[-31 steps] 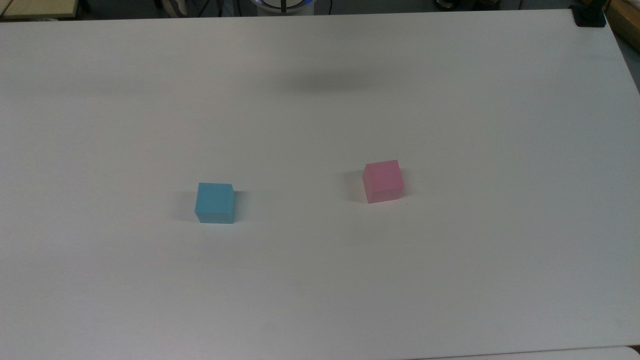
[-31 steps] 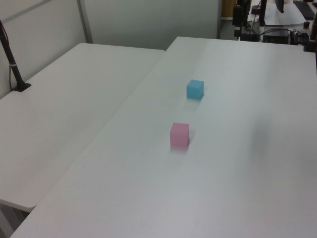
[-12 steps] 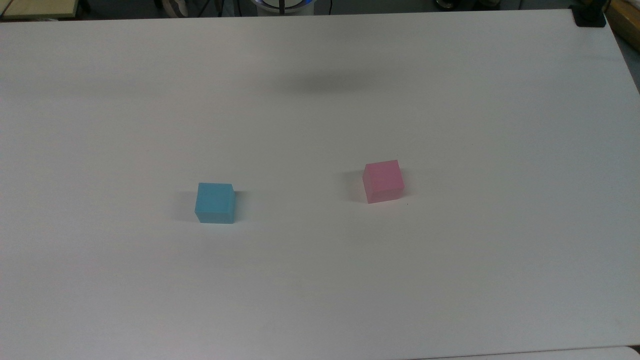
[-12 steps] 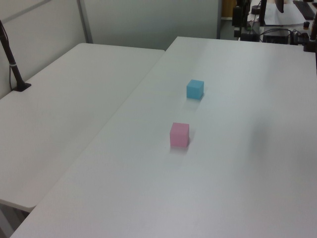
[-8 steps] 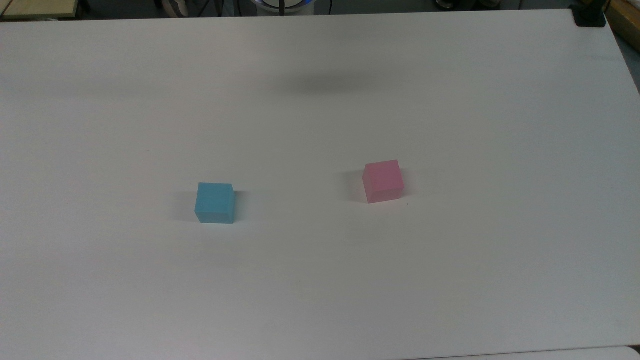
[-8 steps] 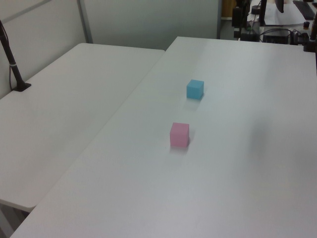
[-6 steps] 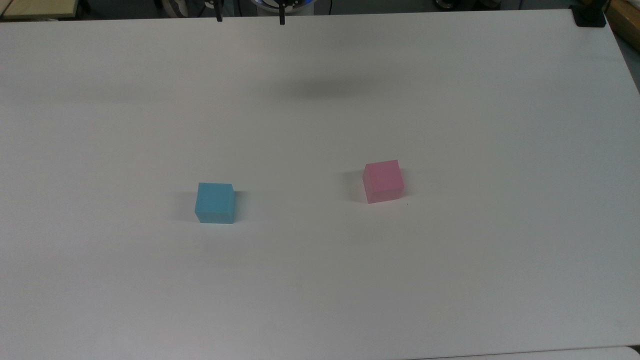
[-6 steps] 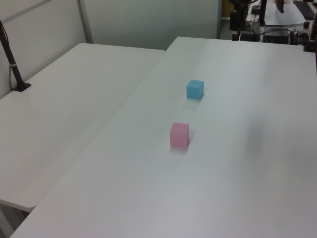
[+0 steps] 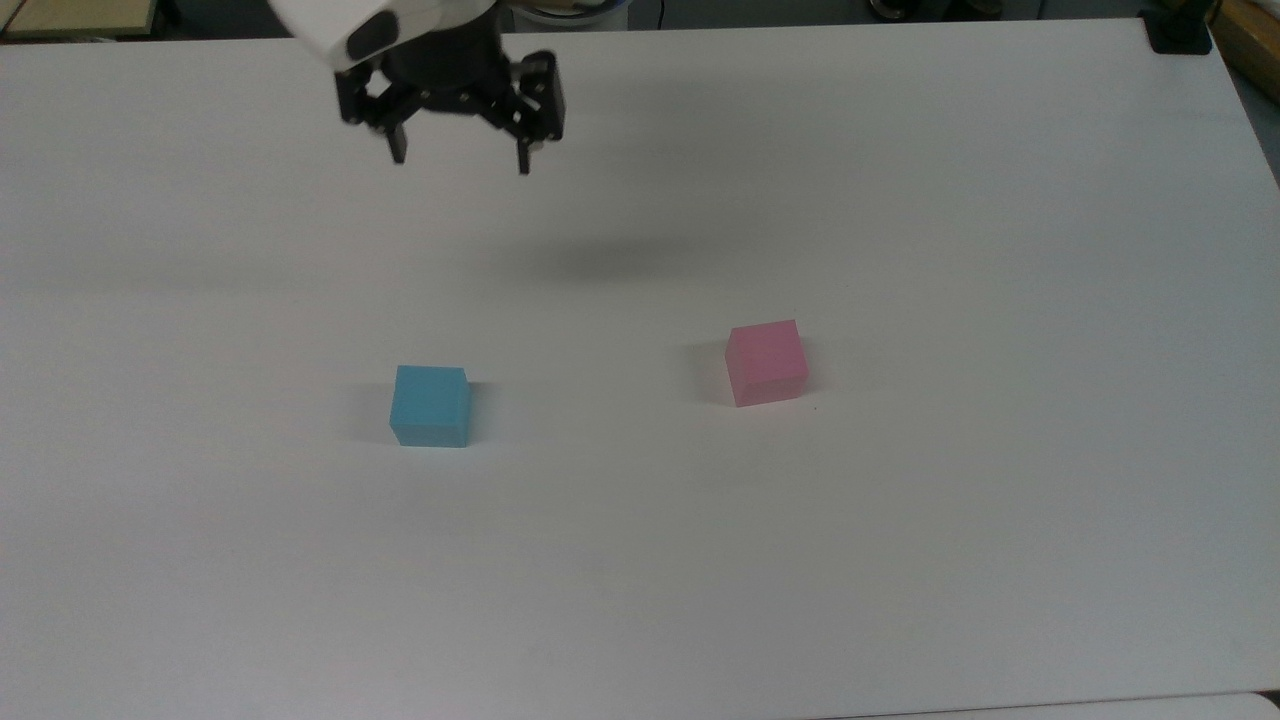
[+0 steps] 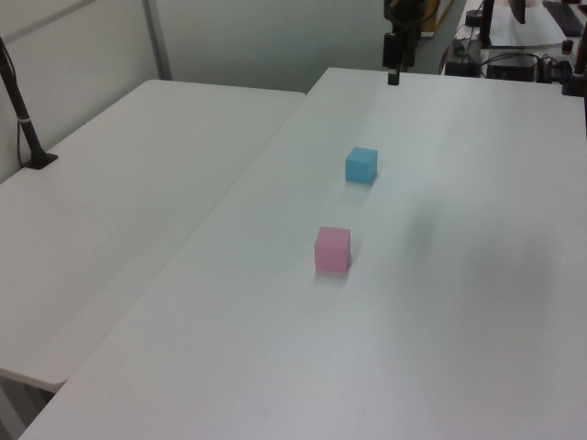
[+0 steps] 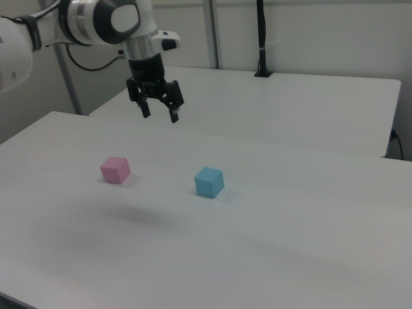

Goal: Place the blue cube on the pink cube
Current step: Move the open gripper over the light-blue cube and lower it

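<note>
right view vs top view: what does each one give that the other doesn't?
Right view alone: the white arm from the side, with the tool hanging well above the table, a second table behind, and a black post standing on it.

Top view alone: a black block at the table's far corner on the top view's right, and the tool's shadow on the tabletop.

Both: the blue cube and the pink cube apart on the white table, and the open, empty tool.
</note>
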Controlling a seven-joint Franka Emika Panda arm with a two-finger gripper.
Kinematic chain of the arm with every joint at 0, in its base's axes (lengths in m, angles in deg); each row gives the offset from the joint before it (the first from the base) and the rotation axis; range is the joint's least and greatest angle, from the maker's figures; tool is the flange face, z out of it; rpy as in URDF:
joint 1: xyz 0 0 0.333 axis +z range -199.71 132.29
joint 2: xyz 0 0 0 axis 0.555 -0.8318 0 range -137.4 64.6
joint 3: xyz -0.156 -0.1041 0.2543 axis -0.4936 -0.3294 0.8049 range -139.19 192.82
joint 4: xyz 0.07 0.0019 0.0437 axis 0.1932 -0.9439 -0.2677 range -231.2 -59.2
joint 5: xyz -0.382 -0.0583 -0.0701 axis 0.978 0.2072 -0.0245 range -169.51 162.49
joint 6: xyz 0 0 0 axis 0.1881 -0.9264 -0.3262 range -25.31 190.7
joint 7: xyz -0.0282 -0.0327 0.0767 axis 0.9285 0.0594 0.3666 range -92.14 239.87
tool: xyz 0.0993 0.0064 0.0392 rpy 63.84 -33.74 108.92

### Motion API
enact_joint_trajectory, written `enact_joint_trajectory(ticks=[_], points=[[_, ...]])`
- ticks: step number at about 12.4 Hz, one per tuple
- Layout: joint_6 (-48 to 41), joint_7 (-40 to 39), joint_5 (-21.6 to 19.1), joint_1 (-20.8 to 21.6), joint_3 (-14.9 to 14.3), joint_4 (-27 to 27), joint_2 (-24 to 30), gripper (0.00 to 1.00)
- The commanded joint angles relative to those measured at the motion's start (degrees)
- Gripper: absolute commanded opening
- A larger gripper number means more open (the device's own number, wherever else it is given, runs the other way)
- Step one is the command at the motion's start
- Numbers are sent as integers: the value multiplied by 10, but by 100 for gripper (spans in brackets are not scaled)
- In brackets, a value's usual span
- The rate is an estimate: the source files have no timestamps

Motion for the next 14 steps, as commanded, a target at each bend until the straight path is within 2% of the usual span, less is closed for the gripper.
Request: enact_joint_trajectory(ticks=[1,5,9,11,14], points=[[26,-83,7,-30,-1,28,-38,100],[34,-122,40,-31,-1,27,-82,100],[98,-76,36,-36,-1,21,-128,100],[161,-19,36,-36,-1,-11,-138,100],[205,-3,35,-35,0,-21,-171,100]])
